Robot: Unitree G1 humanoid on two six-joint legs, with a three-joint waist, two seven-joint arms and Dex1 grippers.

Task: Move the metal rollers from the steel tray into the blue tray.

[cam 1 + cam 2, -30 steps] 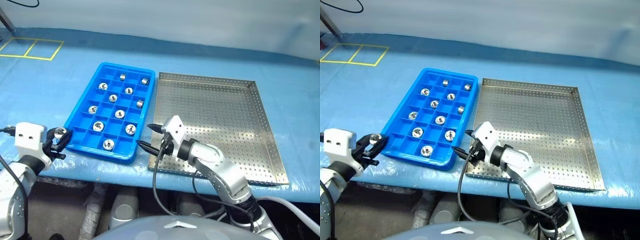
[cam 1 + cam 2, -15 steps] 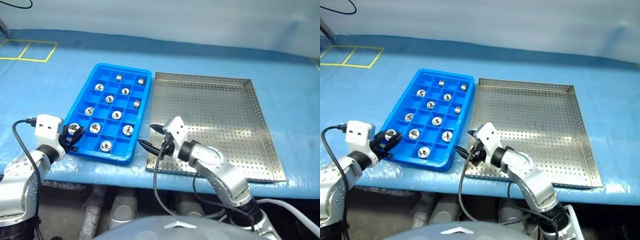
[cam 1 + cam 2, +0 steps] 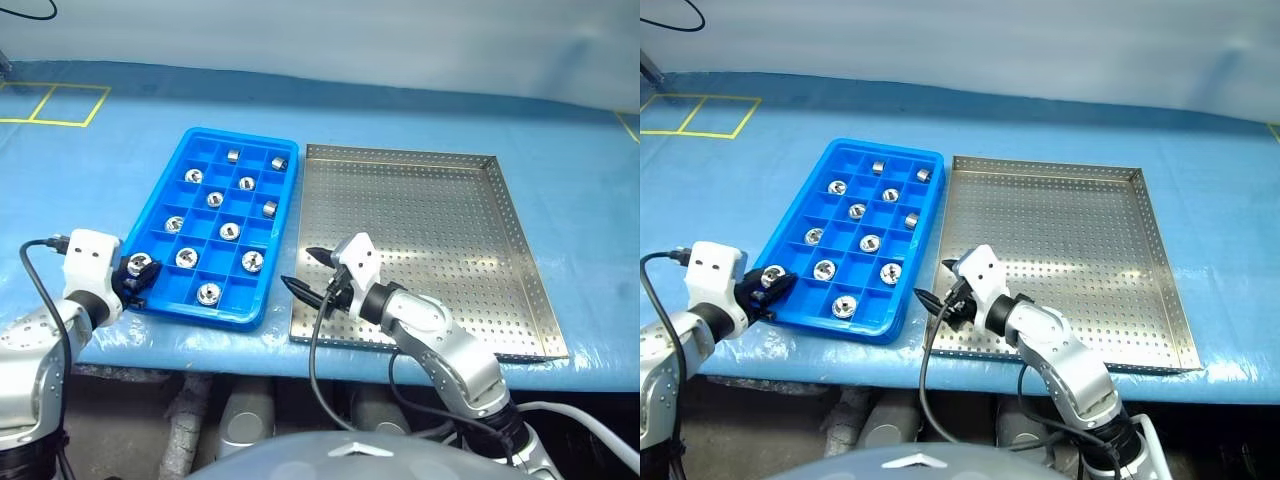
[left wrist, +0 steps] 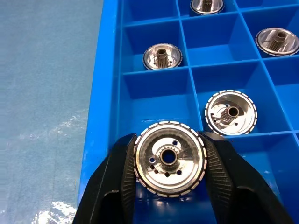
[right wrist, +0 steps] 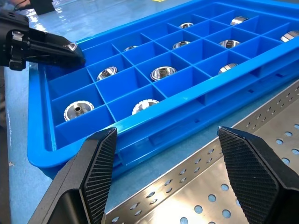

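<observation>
Here, from the head camera, the left gripper [image 3: 133, 276] sits at the near left corner of the blue tray [image 3: 160, 208], pinched shut on one metal roller [image 3: 139, 265], presumably lined up to drop it into an empty pocket. The steel tray [image 3: 500, 320] alongside looks bare of rollers, while the blue one holds many more. The right gripper [image 3: 312, 271] rests over the steel tray's near left corner, jaws apart and holding nothing, likely kept clear.

Along the left wrist, the roller [image 4: 170, 158] is clamped face-on between both fingers [image 4: 119, 179] above a vacant compartment.

Along the right wrist, the spread fingers [image 5: 98, 163] frame the blue tray's wall [image 5: 154, 133]
</observation>
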